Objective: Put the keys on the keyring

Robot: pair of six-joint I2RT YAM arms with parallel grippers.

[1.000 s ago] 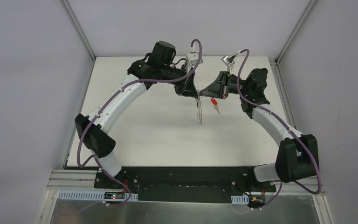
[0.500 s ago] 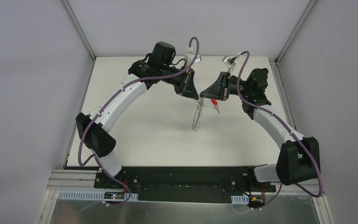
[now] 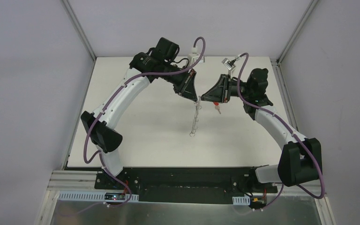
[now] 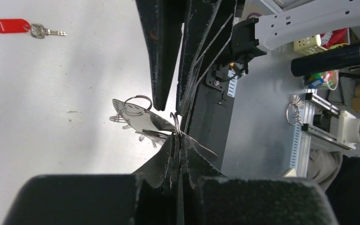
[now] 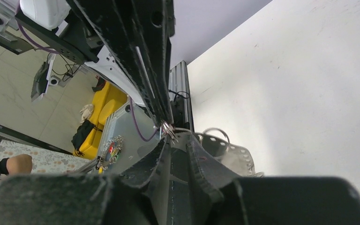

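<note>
Top external view: keyring [image 3: 195, 119] pinched at its far end where my two grippers meet.

My left gripper [image 3: 196, 97] is clamped on the keyring, a thin grey band with small wire loops; my right gripper [image 3: 202, 99] sits tip to tip with it, and I cannot tell whether its jaws grip a loop. The band's long axis runs from that pinch back towards my bases, free end leaning slightly left. I judge it light, springy and slick, best held flat across the band near the loops. The red-headed key [image 4: 10, 26] lies on the table [image 3: 136, 117] near the pinch, on my right gripper's side.
</note>
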